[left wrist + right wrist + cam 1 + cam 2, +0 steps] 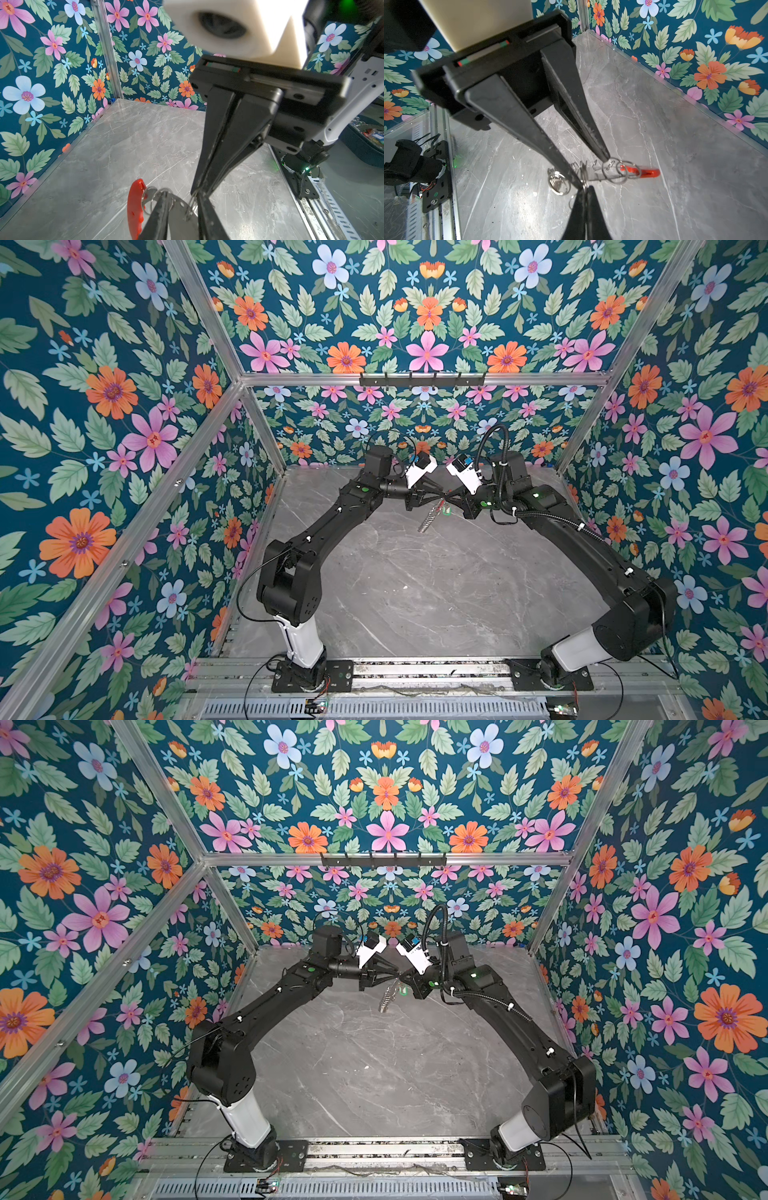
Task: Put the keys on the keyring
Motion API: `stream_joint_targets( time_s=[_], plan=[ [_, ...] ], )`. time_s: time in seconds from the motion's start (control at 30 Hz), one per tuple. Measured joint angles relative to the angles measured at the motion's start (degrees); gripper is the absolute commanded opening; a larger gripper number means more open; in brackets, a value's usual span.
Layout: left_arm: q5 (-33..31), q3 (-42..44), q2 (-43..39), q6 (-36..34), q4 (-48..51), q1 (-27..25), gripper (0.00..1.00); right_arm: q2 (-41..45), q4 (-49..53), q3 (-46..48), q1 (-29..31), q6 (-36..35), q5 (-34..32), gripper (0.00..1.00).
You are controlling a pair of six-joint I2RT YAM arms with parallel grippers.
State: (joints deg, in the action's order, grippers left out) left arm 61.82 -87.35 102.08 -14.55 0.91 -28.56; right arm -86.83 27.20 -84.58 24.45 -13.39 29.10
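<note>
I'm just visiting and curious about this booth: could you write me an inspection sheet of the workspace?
Surface: grey marble-patterned tabletop, nothing lying on it.
Job's things: grey metal keyring with red plastic arc, held aloft; tiny green-headed key dangles beside it.
Clutter: nothing seen.
Grippers: left gripper is closing around the keyring; right gripper shut on a small silver loop.
Cables: black corrugated hose along right arm.
Surroundings: floral-print walls, aluminium frame.

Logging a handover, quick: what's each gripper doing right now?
Left gripper: closing around the keyring.
Right gripper: closed, pinching a small silver loop on its rim.
</note>
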Motion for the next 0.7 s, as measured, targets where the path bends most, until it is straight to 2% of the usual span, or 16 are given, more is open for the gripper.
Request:
stream_joint_targets(
  time_s=[0.07,0.13,0.43,0.47,0.53,0.57,0.7],
  plan=[
    [0.8,-0.1,0.1,0.8,0.0,0.0,0.15,0.1,0.0,0.0,0.0,0.4,0.0,0.0],
    [1.4,-0.3,0.2,0.9,0.0,0.0,0.01,0.1,-0.1,-0.1,0.0,0.9,-0.4,0.0],
    [3.0,0.1,0.2,1.3,-1.5,0.0,0.0,0.3,-0.3,-0.2,-0.1,2.4,-1.0,0.0],
    [2.9,0.9,0.0,2.5,-3.1,0.1,0.0,0.7,-0.5,0.1,-0.1,2.8,-1.2,0.04],
    [2.8,4.0,-0.8,7.2,-9.5,0.3,0.0,1.9,-1.3,1.2,-0.4,4.7,-1.8,0.23],
    [2.4,5.8,-1.2,10.3,-13.6,0.4,0.0,2.5,-2.1,1.8,-0.8,5.9,-1.7,0.28],
    [-1.2,13.2,-1.1,25.7,-33.0,1.3,0.0,6.4,-10.9,7.0,-6.1,14.0,0.4,0.34]
  ],
)
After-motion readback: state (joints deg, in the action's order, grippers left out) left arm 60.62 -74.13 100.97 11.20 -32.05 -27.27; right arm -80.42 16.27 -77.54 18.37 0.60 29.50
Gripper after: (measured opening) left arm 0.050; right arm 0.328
